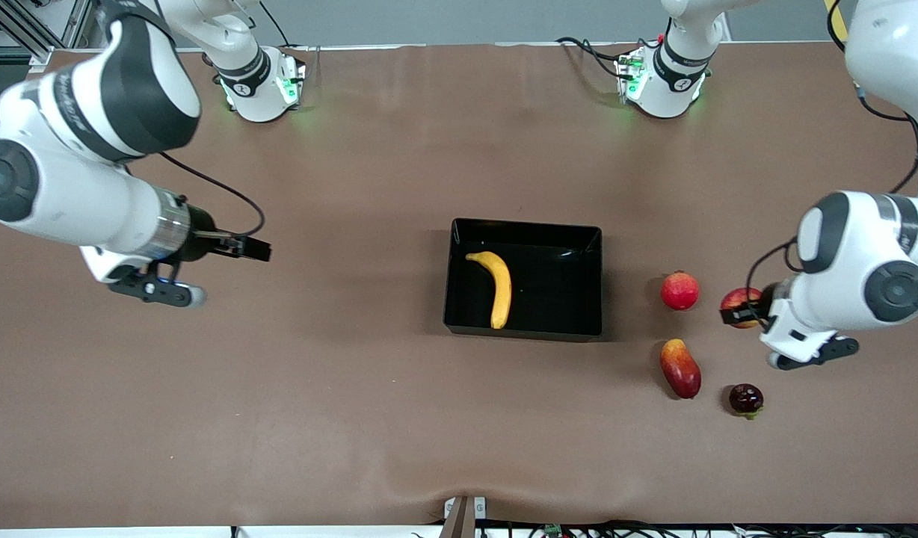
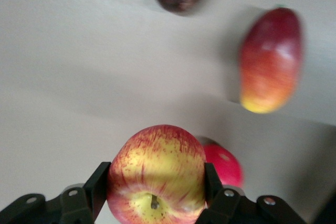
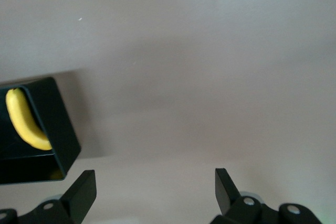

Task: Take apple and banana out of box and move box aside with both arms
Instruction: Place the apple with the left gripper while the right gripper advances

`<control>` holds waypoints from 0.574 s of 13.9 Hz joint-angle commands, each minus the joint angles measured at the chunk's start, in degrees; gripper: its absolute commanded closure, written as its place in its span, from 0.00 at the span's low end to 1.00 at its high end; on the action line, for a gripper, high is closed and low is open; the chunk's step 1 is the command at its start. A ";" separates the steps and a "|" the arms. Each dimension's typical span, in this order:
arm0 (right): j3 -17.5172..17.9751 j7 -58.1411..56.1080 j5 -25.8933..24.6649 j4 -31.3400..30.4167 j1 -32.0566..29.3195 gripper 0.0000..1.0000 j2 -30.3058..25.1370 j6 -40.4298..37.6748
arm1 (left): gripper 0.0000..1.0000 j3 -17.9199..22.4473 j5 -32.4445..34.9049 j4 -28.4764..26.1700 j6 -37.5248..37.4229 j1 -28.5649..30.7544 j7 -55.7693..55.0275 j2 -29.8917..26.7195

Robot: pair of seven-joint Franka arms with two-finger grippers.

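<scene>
While left gripper (image 2: 156, 192) clamps round streaked apple (image 2: 156, 179), curved banana (image 1: 496, 287) in glossy box (image 1: 459, 314)

The black box (image 1: 524, 278) sits mid-table with the banana (image 1: 495, 288) lying inside it, toward the right arm's end. Off the box toward the left arm's end rest a red fruit (image 1: 679, 291), a mango (image 1: 680, 368) nearer the camera, and a dark fruit (image 1: 746, 399). There the left gripper (image 1: 741, 308) clasps the apple (image 1: 738, 305). The right gripper (image 1: 238, 248) hangs over bare table toward the right arm's end, on the move.
</scene>
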 commanded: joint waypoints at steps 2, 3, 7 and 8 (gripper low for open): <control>-0.55 0.82 2.10 0.86 3.76 0.00 3.63 4.16 | 1.00 -0.70 1.63 -6.95 10.77 4.94 4.02 2.19; -0.46 0.82 2.19 0.86 4.12 0.00 4.42 5.04 | 1.00 -0.61 2.50 -9.41 14.20 5.47 4.03 2.36; -0.46 0.82 2.19 0.86 5.08 0.00 6.36 6.98 | 1.00 -0.78 3.48 -16.54 20.38 6.89 3.42 2.90; -0.46 0.82 2.19 0.86 5.26 0.00 6.54 7.33 | 1.00 -0.87 3.48 -18.04 20.74 6.89 3.06 2.28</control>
